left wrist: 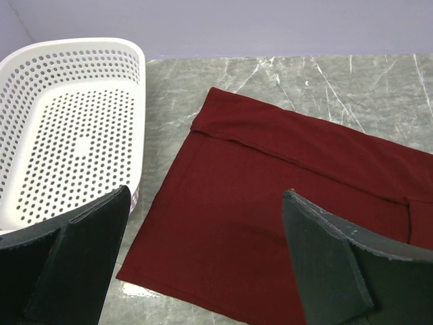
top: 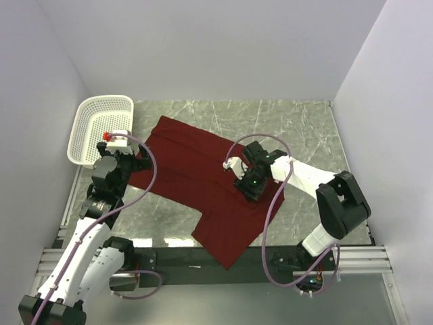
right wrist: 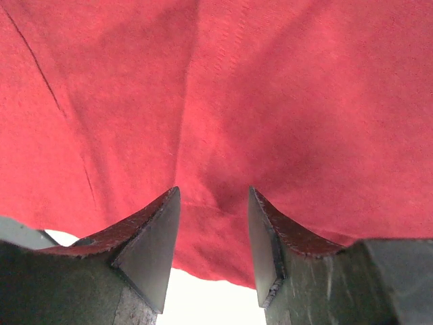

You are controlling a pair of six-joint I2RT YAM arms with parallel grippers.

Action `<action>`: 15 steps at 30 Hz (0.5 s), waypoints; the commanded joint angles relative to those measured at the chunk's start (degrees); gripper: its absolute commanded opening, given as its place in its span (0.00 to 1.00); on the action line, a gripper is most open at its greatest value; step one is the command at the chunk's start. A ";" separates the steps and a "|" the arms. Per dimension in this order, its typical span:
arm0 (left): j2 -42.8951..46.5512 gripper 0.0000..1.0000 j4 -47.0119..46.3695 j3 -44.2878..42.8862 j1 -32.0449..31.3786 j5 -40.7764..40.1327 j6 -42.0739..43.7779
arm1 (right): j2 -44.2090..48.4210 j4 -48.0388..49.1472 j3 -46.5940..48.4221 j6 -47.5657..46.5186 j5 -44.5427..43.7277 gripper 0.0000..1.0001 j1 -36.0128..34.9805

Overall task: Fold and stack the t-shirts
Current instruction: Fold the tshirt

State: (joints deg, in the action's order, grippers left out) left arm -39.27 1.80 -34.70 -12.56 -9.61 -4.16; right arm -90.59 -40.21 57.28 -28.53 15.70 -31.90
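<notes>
The maroon t-shirt lies partly folded on the marble table, with one flap hanging over the near edge. My left gripper hovers open at the shirt's left end, beside the basket. In the left wrist view the gripper has its fingers wide apart above the cloth's near-left corner, with nothing between them. My right gripper is low over the shirt's right part. In the right wrist view this gripper has its jaws apart, and the red cloth fills the view, its edge sagging between the fingertips, ungripped.
A white perforated basket stands at the far left against the wall, its rim close to my left fingers. Bare marble table stretches behind and right of the shirt. White walls close in three sides.
</notes>
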 commanded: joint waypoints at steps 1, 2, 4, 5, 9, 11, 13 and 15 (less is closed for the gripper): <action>0.42 1.00 -1.01 0.16 0.16 1.26 -0.85 | -0.20 4.70 -0.32 1.29 -2.69 0.52 -2.28; 0.42 1.00 -1.10 0.16 0.08 1.34 -0.85 | -0.73 4.79 -0.32 1.38 -2.78 0.52 -3.07; 0.51 0.99 -1.01 0.16 0.16 1.34 -0.85 | -1.08 4.96 -0.41 1.46 -2.79 0.52 -3.69; 0.51 1.00 -1.01 0.16 0.16 1.34 -0.85 | -1.26 4.87 -0.50 1.64 -2.61 0.52 -4.39; 0.51 0.99 -1.01 0.24 0.16 1.52 -0.85 | -1.52 5.05 -2.07 1.90 -3.13 0.52 -7.02; 0.51 0.99 -0.93 0.16 0.16 1.70 -0.85 | -1.87 5.31 -2.78 1.99 -4.45 0.52 -7.82; 0.42 0.99 -0.84 0.24 0.16 1.70 -0.85 | -1.79 5.49 -3.57 1.99 -5.68 0.52 -7.91; 0.59 0.99 -1.01 0.25 0.16 1.78 -0.85 | -1.61 5.49 -4.01 1.90 -6.91 0.52 -7.83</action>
State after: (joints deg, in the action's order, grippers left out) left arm -39.24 1.80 -34.70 -12.56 -8.82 -4.16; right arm -92.18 -35.79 53.93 -26.89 11.79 -39.66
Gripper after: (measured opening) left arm 0.995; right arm 0.518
